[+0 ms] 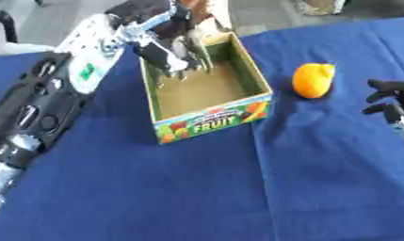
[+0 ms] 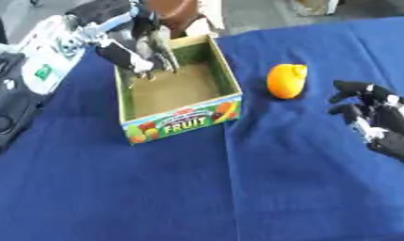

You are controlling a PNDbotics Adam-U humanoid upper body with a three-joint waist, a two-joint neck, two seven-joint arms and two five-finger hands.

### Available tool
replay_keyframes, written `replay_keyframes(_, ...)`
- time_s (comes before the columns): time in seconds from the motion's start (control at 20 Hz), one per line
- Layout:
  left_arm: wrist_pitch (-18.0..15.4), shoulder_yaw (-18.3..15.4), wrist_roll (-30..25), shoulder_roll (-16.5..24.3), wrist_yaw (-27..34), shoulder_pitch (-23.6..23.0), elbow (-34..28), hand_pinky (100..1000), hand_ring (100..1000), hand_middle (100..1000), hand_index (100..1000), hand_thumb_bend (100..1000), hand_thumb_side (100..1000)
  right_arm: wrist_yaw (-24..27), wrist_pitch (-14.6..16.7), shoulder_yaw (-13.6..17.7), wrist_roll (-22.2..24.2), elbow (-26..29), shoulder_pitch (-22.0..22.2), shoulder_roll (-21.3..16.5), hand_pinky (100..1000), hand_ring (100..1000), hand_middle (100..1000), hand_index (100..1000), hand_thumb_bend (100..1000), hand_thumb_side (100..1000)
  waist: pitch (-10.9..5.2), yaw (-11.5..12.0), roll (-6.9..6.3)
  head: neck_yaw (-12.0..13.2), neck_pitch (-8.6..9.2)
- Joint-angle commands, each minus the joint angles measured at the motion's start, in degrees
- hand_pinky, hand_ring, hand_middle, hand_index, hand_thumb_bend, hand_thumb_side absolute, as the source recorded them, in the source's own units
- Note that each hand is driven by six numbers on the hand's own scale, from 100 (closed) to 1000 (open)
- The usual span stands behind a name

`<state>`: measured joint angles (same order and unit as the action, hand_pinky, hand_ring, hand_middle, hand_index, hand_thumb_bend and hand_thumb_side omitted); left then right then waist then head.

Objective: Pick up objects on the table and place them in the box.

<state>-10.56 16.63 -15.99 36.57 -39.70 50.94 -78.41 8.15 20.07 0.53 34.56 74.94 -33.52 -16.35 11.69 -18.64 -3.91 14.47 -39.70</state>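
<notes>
Blue table (image 1: 197,188) fills the foreground. Right hand (image 2: 378,117) rests at its right edge, fingers loosely spread, holding nothing; the left-eye view cuts most of it off. Orange (image 1: 313,80) lies just beside the box (image 1: 211,120). Left hand (image 1: 168,47) reaches into the box; its fingers blur, grip unclear.

The left hand (image 1: 168,49) hangs over the far end of the open box (image 1: 209,120), blocking entry there; the near half of its floor lies open. An orange (image 2: 286,81) sits apart from the box wall on the table (image 2: 197,188), with the right hand (image 2: 374,115) just beyond. Blue cloth nearer the camera is open room.
</notes>
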Motion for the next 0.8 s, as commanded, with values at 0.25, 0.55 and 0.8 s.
replay_keyframes(0.25,-0.6,0.2,1.4,0.1,-1.2,1.1,0.0,599,423,316,614,452,279,0.3,0.4,-0.6,0.9,0.5,-1.5,-0.1,699,1000,639,821,100,335,-0.57,-0.6,0.52,0.2,1.02)
replay_keyframes(0.55,-1.4,0.9,1.4,-1.3,-2.4,0.4,2.7,599,433,322,612,454,292,0.2,0.4,-0.8,1.3,0.4,-1.8,0.3,699,1000,639,822,100,340,0.0,-1.0,0.44,0.3,1.26)
replay_keyframes(0.8,-1.8,1.0,-0.2,-2.1,-2.9,-0.2,5.7,601,444,334,620,450,296,-0.3,0.4,-0.9,1.4,0.2,-1.6,0.3,700,1000,638,819,100,342,0.22,-1.2,0.47,0.2,1.56)
